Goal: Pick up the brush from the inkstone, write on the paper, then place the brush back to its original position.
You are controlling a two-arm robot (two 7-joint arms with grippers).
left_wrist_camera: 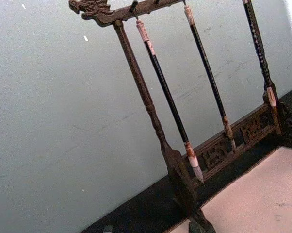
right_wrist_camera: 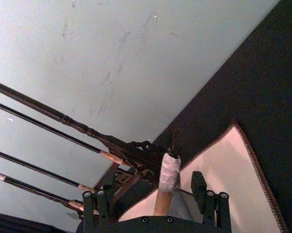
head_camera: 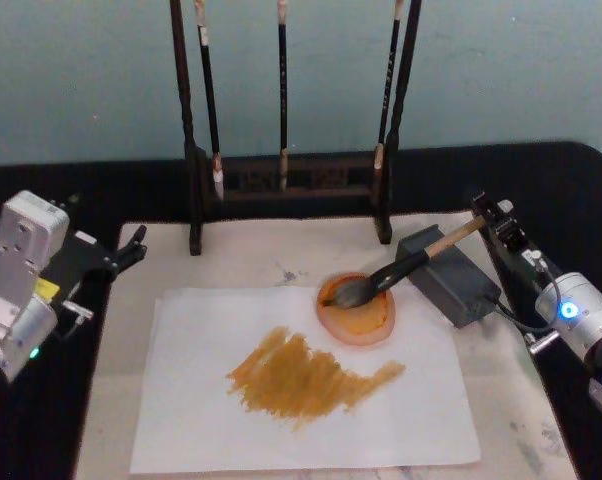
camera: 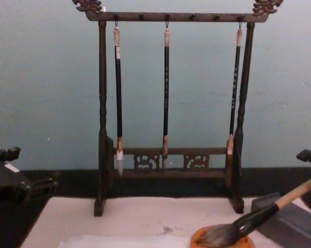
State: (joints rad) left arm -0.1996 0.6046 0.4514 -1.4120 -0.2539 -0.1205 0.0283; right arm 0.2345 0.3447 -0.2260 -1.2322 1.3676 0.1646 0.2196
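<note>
The brush (head_camera: 401, 270) lies tilted, its grey bristles in an orange dish (head_camera: 359, 315) and its tan handle propped across a grey box (head_camera: 451, 275). My right gripper (head_camera: 491, 215) is at the handle's far end. In the right wrist view the right gripper (right_wrist_camera: 153, 196) is open, a finger on each side of the white-capped handle (right_wrist_camera: 168, 170) without clamping it. The paper (head_camera: 301, 400) lies in front of the dish and carries broad orange-brown strokes. My left gripper (head_camera: 131, 248) rests open at the table's left side. The chest view shows the brush (camera: 259, 217) low at the right.
A dark wooden stand (head_camera: 291, 185) with three thin hanging brushes stands at the back of the pinkish mat (head_camera: 231, 250). The black tabletop (head_camera: 571, 190) surrounds the mat. The stand (left_wrist_camera: 170, 155) fills much of the left wrist view.
</note>
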